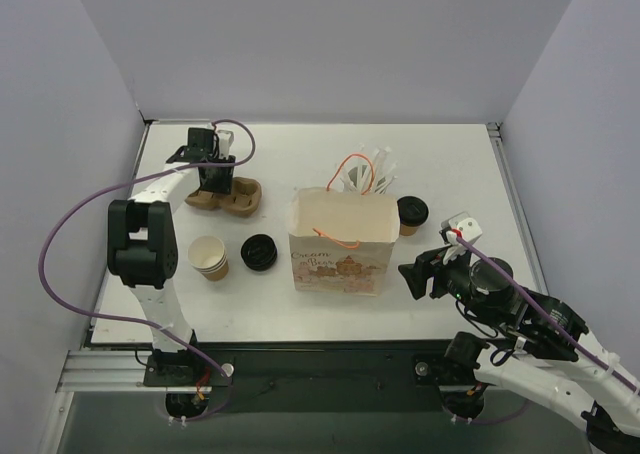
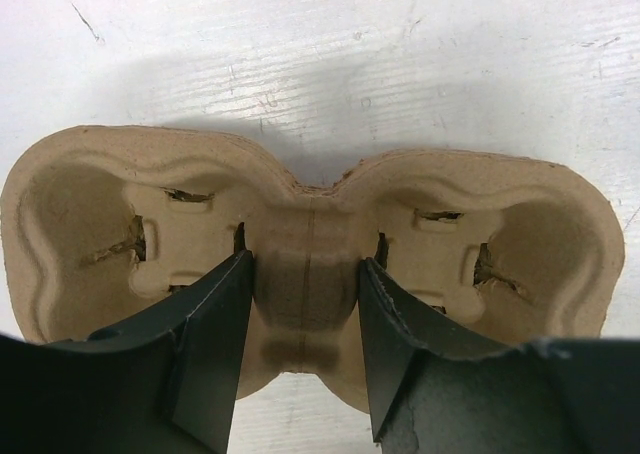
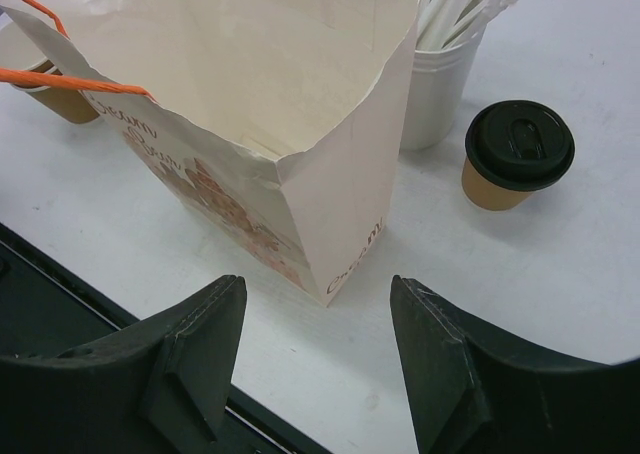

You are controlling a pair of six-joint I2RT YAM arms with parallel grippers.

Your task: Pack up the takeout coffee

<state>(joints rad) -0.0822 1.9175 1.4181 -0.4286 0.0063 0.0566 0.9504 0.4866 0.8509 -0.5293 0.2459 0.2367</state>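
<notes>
Straddling cup carrier (image 2: 90,194) midrib: left pincer (image 2: 305,274)

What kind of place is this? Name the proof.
Probably a robot test cell staged as a takeout counter: bare walls box in the table, which holds a paper bag, a lidded takeout coffee and a pulp cup carrier.

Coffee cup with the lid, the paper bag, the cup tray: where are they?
Coffee cup (image 3: 518,146): right wrist view, black lid.
Paper bag (image 1: 335,264): top external view, printed front.
Cup tray (image 2: 305,264): left wrist view, middle bridge.
</notes>
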